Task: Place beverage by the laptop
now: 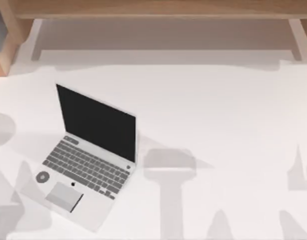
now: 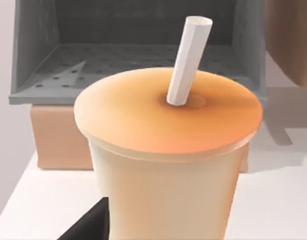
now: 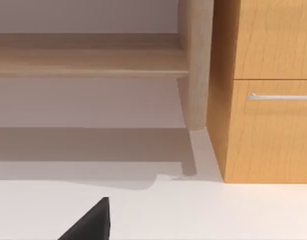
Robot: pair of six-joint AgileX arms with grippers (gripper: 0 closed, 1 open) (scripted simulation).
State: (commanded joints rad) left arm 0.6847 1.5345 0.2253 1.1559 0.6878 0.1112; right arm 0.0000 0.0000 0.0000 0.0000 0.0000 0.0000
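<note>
My left gripper (image 2: 93, 225) sits right against the beverage (image 2: 168, 165), one dark finger beside its pale body, though I cannot tell how wide my fingers stand or whether they grip; my right gripper (image 3: 91, 222) hangs over the white table (image 1: 223, 125) near a wooden cabinet (image 3: 263, 100). The cup wears an orange dome lid with a short white straw, before a grey perforated tray (image 2: 133, 60). The laptop (image 1: 88, 150) lies open on the table's left.

Open laptop (image 1: 91, 155) blocks lower left of top view; upright screen (image 1: 97, 121) walls its far side. We read bare table (image 1: 223, 125) from centre to right edge as open passage. Wooden shelf (image 1: 153, 9) closes top edge.
</note>
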